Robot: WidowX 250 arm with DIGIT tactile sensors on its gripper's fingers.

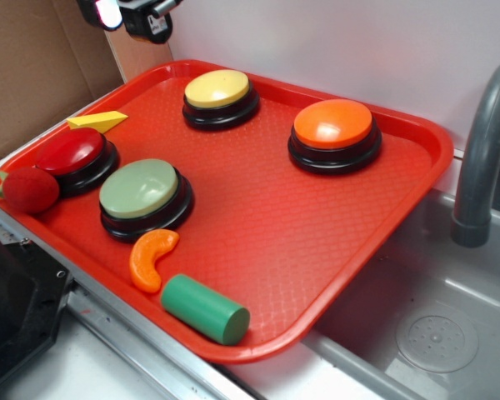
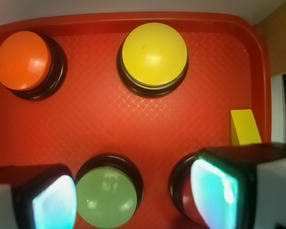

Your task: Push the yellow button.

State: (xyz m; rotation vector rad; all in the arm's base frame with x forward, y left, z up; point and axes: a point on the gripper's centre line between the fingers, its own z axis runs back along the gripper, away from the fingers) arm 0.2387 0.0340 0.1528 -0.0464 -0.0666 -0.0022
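The yellow button [image 1: 217, 88] [image 2: 154, 54], a pale-yellow dome on a black ring, sits at the far side of the red tray [image 1: 258, 217]. In the wrist view it lies at top centre, well ahead of my fingertips. My gripper [image 2: 136, 198] hangs high above the tray with its jaws wide apart and nothing between them. In the exterior view only a bit of the gripper [image 1: 137, 17] shows at the top left edge, up and to the left of the yellow button.
On the tray also stand an orange button [image 1: 334, 125] [image 2: 23, 59], a pale green button [image 1: 139, 190] [image 2: 106, 196] and a red button [image 1: 70, 153]. A yellow wedge [image 1: 97, 122] [image 2: 244, 127], orange crescent [image 1: 151, 257], green cylinder [image 1: 205, 309] and red ball [image 1: 29, 189] lie around. A sink [image 1: 433, 325] with faucet [image 1: 482, 158] is to the right.
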